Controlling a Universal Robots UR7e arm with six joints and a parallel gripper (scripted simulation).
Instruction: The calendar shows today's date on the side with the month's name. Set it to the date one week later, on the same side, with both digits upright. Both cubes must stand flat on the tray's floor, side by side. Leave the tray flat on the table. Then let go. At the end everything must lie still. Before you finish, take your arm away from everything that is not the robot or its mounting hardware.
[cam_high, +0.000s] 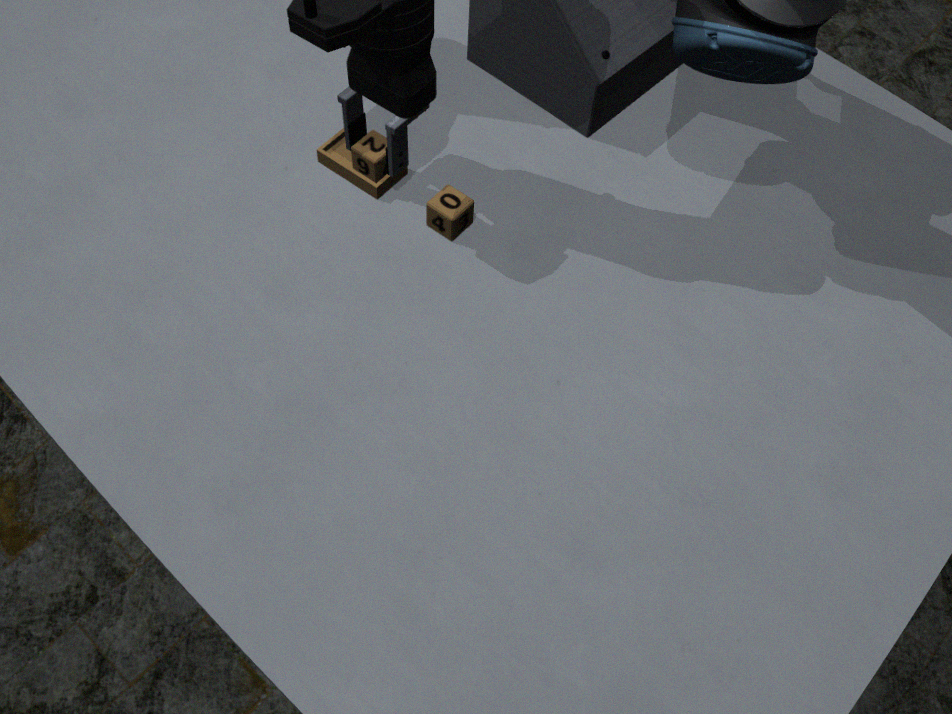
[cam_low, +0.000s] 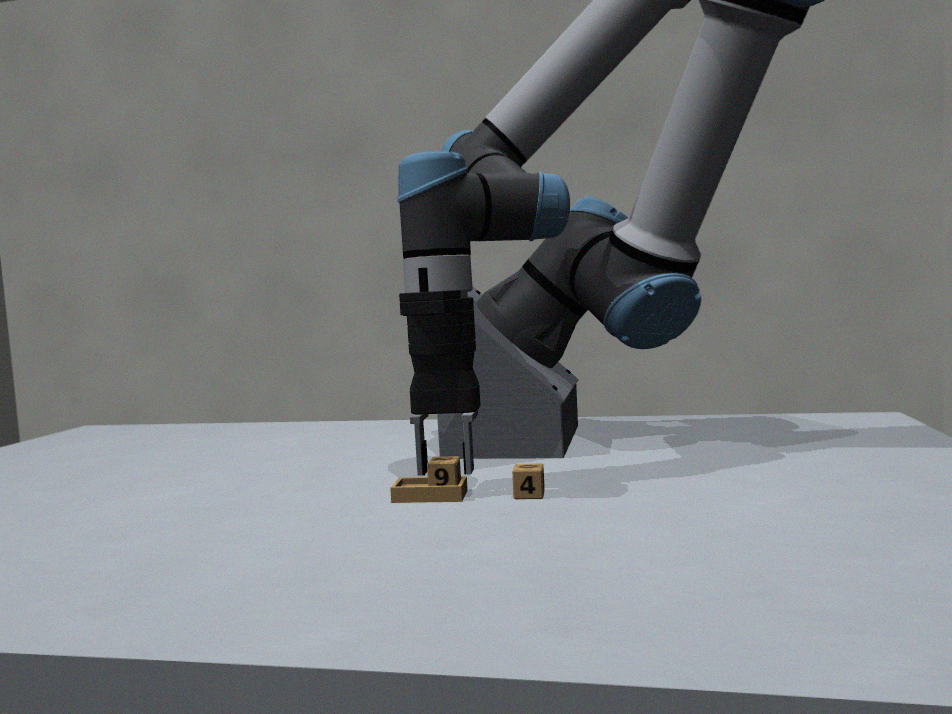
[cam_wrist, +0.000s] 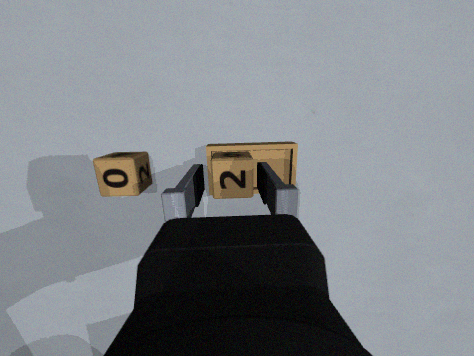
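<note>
A small wooden tray (cam_high: 356, 172) lies flat on the table; it also shows in the exterior view (cam_low: 428, 489) and in the wrist view (cam_wrist: 272, 160). One wooden cube (cam_high: 369, 154) (cam_low: 443, 470) stands in the tray's right end, with 2 on top and 9 on its front face. My gripper (cam_high: 374, 147) is open, with one finger on each side of this cube (cam_wrist: 232, 175) and a gap to each finger. The second cube (cam_high: 449, 212) (cam_low: 528, 481) stands on the table right of the tray, with 0 on top and 4 on the front; it is also in the wrist view (cam_wrist: 122, 173).
The robot's grey base block (cam_high: 565, 53) stands behind the tray and cubes. The arm's elbow joints (cam_low: 615, 268) hang above it. The left half of the tray holds no cube.
</note>
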